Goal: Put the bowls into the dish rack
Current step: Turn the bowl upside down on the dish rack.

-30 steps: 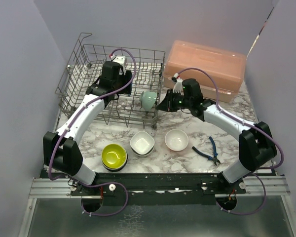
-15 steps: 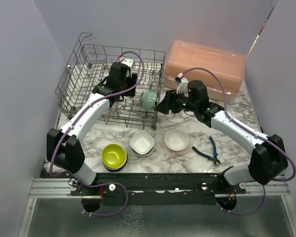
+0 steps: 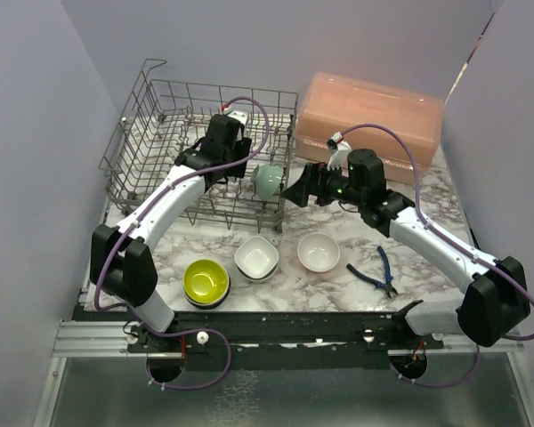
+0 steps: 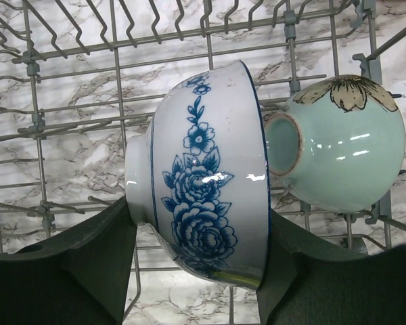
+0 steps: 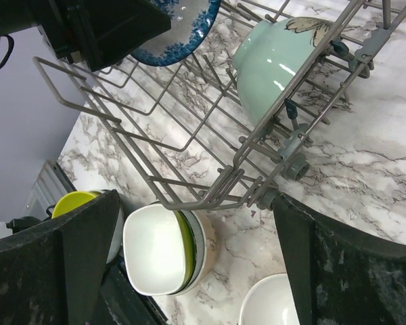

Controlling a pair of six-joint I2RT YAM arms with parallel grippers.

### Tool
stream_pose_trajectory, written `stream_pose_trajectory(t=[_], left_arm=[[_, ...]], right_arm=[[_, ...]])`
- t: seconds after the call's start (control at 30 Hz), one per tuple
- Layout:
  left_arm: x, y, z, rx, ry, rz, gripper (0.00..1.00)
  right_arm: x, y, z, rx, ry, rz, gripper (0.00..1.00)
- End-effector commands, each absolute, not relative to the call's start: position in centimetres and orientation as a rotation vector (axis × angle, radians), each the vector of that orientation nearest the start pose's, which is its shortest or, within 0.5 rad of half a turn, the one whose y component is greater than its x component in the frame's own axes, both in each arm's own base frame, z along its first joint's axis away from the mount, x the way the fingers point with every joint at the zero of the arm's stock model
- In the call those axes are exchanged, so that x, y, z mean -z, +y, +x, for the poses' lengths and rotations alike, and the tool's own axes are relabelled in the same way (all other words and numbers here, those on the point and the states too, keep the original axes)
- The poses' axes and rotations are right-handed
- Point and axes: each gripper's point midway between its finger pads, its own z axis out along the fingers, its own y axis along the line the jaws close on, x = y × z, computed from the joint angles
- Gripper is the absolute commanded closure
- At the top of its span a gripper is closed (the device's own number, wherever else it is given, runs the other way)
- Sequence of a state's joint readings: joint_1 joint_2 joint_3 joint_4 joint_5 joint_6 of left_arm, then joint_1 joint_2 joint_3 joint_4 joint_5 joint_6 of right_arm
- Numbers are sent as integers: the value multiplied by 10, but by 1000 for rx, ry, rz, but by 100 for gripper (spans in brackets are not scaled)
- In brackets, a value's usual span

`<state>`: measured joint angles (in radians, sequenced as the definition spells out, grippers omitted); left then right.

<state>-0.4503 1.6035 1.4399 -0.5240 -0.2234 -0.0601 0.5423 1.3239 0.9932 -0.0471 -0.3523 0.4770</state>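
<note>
My left gripper (image 4: 199, 217) is clamped on a blue-patterned bowl (image 4: 203, 169), one finger on its foot and the other across its mouth, so the bowl is on edge inside the dish rack (image 4: 68, 47), above the rack's floor wires. The bowl is glossy white with dark blue flowers and leaves climbing its side, a thin blue line at the rim and another above the foot. Just beside it, toward the rack's near right corner, a pale teal bowl (image 4: 338, 149) lies on its side among the wires, its unglazed foot ring turned toward the patterned bowl's rim. I cannot tell whether the two touch. The teal bowl is shiny, with a beige flower outlined in dark lines near its rim. The rack itself is grey wire with upright tines and a small wheel at that corner. My right gripper (image 5: 196, 203) hangs just outside the same corner, fingers spread wide and holding nothing. On the marble table in front of the rack's near side sit a lime-yellow bowl (image 3: 206, 281) on a dark one, a squarish white bowl (image 3: 256, 258) nested on others with a lime edge showing, and a round white bowl (image 3: 319, 252).
</note>
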Motion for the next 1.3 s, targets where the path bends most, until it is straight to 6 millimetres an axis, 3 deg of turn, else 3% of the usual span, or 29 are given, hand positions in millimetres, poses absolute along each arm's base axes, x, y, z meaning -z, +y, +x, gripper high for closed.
stream_pose_trajectory(t=[0.0,1.27], left_arm=[[-222,-158,425,-28,2178,303,100],[-183,-165,434,-62,2267,301,100]], right_arm=[[-226,273,308,-957,2035,-315,0],[-219,269,302,-947,2051,-319,0]])
